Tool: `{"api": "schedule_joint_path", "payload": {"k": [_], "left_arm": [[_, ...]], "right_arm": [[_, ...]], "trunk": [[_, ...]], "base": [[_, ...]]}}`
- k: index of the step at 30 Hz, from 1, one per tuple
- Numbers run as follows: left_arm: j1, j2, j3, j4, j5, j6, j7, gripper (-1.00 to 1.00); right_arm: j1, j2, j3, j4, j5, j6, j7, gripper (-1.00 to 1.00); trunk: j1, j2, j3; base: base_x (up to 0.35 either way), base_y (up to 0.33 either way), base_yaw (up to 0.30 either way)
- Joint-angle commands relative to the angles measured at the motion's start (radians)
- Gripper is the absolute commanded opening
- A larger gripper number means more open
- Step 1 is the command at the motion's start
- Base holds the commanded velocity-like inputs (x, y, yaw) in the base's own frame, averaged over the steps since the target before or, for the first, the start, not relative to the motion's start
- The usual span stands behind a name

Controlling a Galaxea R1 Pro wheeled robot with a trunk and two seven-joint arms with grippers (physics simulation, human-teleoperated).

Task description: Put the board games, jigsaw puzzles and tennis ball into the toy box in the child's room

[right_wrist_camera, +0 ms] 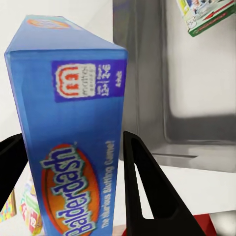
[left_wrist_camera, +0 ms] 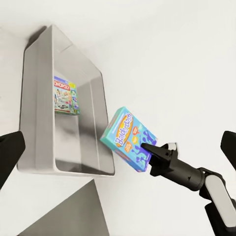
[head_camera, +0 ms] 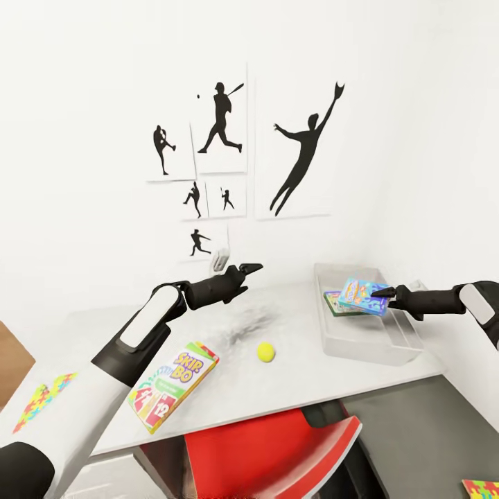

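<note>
Right pincer (head_camera: pixel 385 293) clamped on Balderdash box (head_camera: pixel 362 296) above toy box (head_camera: pixel 388 352) wall; left pincer (head_camera: pixel 251 267) apart, empty. Risk: early release tips box onto worktop (head_camera: pixel 291 388).

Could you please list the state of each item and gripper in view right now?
Blue board game: held above the toy box.
Right gripper: shut on the blue board game.
Left gripper: empty, over the table.
Toy box: holds one green-edged board game.
SKIP-BO game: flat on table.
Tennis ball: resting on table.
</note>
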Motion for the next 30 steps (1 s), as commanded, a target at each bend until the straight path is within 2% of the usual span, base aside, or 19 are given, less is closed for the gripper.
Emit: {"api": "schedule_joint_path", "payload": {"k": [1,30], "left_arm": [[-0.001,0.001,-0.001,-0.001,0.011,-0.001,0.009,1.00],[-0.004,0.002,-0.001,-0.001,0.011,-0.001,0.009,1.00]], "right_arm": [[-0.001,-0.001,0.004,0.000,0.006,0.000,0.011,-1.00],[-0.001,-0.001,0.004,0.000,0.006,0.000,0.011,-1.00]], "trunk": [[0.001,-0.002,-0.004],[0.001,-0.002,-0.051]], "base": [[0.000,0.000,0.000],[0.000,0.000,0.000]]}}
